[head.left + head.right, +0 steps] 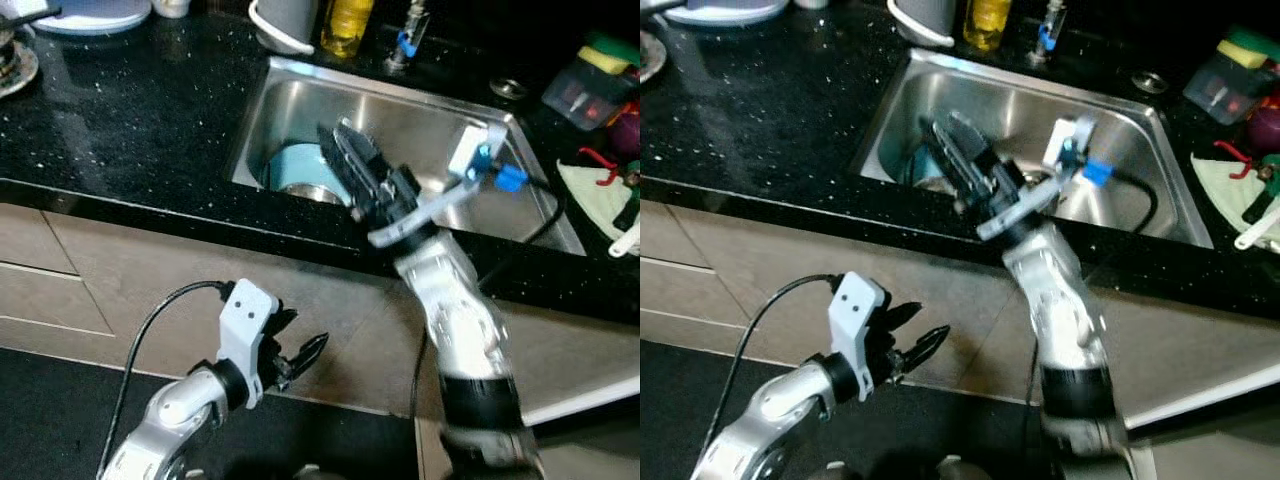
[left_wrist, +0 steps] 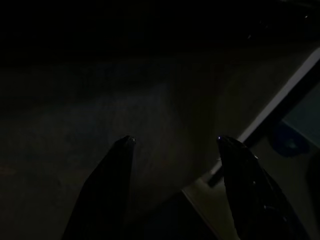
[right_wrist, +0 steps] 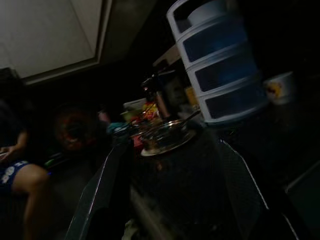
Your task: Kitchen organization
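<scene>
On the far left of the black speckled counter [image 1: 150,110] sits the round base of a white drawer tower, with the edge of a small metal dish [image 1: 12,62] just beside it at the picture's border. Below the counter run pale cabinet fronts [image 1: 120,270], and in front of them, low on the near left, hangs the left gripper [image 1: 297,352]; its two black fingers stand apart with nothing between them, and the left wrist view shows both tips [image 2: 127,142] spread wide against a dim, bare surface. Further right, a steel sink [image 1: 300,90] is set into the counter. Inside it, at the left end, lies a light blue plate [image 1: 295,165] with a metal bowl [image 1: 310,190] touching its near edge. The right gripper [image 1: 340,145] reaches over the sink's near rim and hovers high above, well clear of the blue plate and bowl, its silver arm [image 1: 455,320] rising from the near right. Its fingers are parted, and the right wrist view shows empty space between them, so it holds nothing. Behind the sink stand a white container [image 1: 285,25], a yellow bottle [image 1: 347,25] and the tap [image 1: 405,40]. On the far right of the counter rest a clear box with a green and yellow sponge [image 1: 590,85], a cloth [image 1: 600,195] and red-handled scissors [image 1: 600,160].
</scene>
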You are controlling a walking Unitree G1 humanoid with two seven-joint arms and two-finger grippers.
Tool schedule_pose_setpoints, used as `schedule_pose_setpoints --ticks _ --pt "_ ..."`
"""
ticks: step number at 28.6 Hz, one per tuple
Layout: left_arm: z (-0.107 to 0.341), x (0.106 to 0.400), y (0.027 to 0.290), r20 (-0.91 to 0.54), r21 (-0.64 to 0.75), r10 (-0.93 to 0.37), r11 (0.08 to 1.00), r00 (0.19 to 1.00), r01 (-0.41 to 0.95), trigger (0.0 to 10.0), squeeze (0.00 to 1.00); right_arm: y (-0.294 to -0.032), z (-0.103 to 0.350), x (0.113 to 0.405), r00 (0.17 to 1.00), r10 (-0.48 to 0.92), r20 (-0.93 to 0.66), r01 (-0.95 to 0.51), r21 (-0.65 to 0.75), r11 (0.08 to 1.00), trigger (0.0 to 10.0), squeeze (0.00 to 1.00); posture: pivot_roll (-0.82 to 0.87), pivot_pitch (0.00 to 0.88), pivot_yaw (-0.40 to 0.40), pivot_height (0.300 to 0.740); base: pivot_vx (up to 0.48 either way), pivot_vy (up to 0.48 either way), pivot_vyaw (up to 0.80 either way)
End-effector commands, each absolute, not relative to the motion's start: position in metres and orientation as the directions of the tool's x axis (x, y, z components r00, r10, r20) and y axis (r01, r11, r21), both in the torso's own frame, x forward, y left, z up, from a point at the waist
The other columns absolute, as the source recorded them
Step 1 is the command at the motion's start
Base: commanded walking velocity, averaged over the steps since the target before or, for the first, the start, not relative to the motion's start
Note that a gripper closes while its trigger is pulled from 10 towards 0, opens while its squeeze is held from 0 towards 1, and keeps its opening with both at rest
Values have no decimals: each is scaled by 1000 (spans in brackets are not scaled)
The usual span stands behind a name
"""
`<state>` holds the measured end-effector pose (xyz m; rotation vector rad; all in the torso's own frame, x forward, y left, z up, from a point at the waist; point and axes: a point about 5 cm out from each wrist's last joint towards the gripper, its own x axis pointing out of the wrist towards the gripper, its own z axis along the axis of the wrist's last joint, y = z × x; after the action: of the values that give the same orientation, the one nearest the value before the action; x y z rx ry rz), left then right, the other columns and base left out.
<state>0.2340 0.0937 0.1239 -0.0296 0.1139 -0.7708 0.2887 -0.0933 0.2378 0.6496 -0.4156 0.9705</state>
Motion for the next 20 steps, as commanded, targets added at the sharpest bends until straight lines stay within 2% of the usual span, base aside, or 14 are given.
schedule_pose_setpoints --ticks 1,3,10,12,14,20 --pt "119 234 91 -99 -73 -693 721 714 690 10000 0 -99 236 285 514 621 591 -857 326 399 10000 0 167 36 -181 740 0 0 0" --pt "119 238 93 -94 -64 -677 736 730 674 10000 0 -109 220 280 553 623 553 -833 369 412 10000 0 173 33 -185 740 0 0 0" --pt "116 239 103 -95 -60 -624 782 776 621 10000 0 -144 161 283 762 549 343 -644 480 595 10000 0 185 34 -188 740 0 0 0" --pt "116 239 104 -96 -60 -620 785 779 617 10000 0 -146 158 283 777 539 326 -627 482 612 10000 0 186 35 -186 740 0 0 0" --pt "112 239 108 -104 -54 -600 800 794 597 10000 0 -156 146 280 822 502 268 -566 483 668 10000 0 182 34 -178 740 0 0 0" --pt "111 239 111 -106 -44 -587 809 803 586 10000 0 -164 139 276 837 501 220 -542 454 707 10000 0 180 33 -173 740 0 0 0"
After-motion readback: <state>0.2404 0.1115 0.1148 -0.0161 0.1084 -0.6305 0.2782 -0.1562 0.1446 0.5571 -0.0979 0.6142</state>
